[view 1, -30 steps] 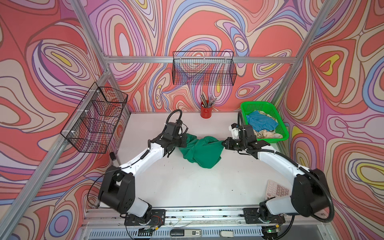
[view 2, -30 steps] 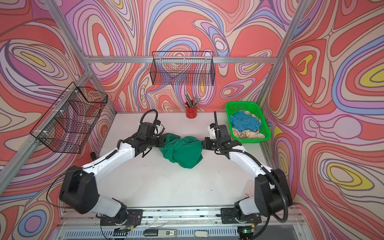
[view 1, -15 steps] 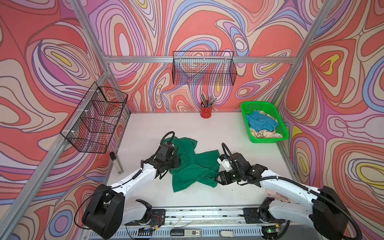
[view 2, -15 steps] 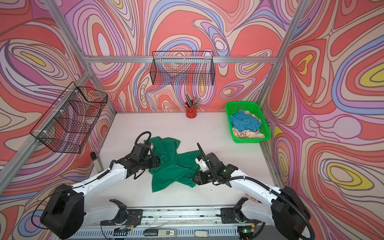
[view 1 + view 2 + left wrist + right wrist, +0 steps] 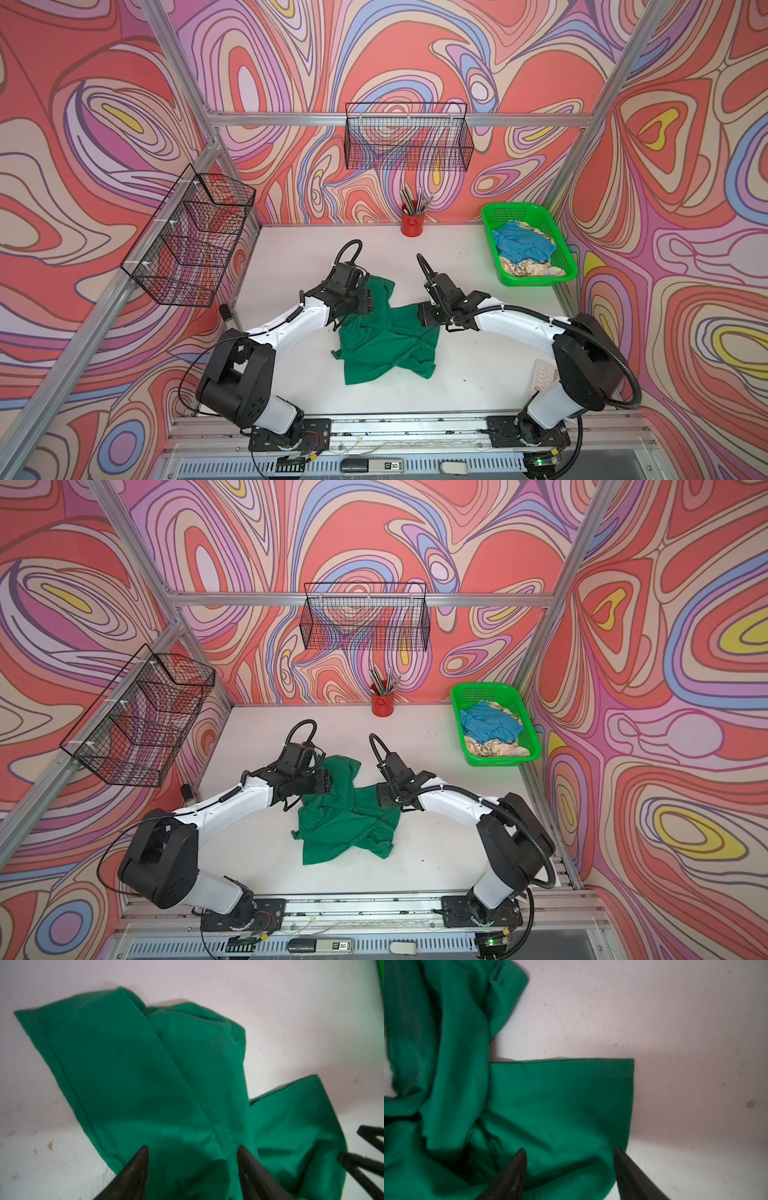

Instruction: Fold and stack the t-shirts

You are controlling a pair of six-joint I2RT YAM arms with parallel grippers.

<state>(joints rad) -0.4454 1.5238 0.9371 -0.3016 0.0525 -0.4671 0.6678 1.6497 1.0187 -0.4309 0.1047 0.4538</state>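
A dark green t-shirt [image 5: 386,340] [image 5: 345,820] lies crumpled on the white table [image 5: 299,257], with one sleeve pointing to the back. My left gripper [image 5: 368,300] [image 5: 326,781] hovers open over the shirt's back left part; in the left wrist view its fingertips [image 5: 143,1153] stand apart above the cloth [image 5: 145,1064] and grip none of it. Over the shirt's right sleeve my right gripper [image 5: 422,313] [image 5: 571,1151] is open too, with the hem [image 5: 631,1076] lying flat. A light blue t-shirt [image 5: 523,245] and a cream patterned one [image 5: 532,269] lie in the green basket [image 5: 490,212].
A red cup of pens [image 5: 412,222] stands at the back wall. Black wire baskets hang on the back wall [image 5: 409,141] and on the left wall [image 5: 191,241]. A pink pad [image 5: 544,372] lies at the table's front right, by the right arm's base.
Both grippers held the green shirt bunched between them, swept it towards the front and opened. The shirt now lies loose on the table, and both grippers have drawn back over its rear part.
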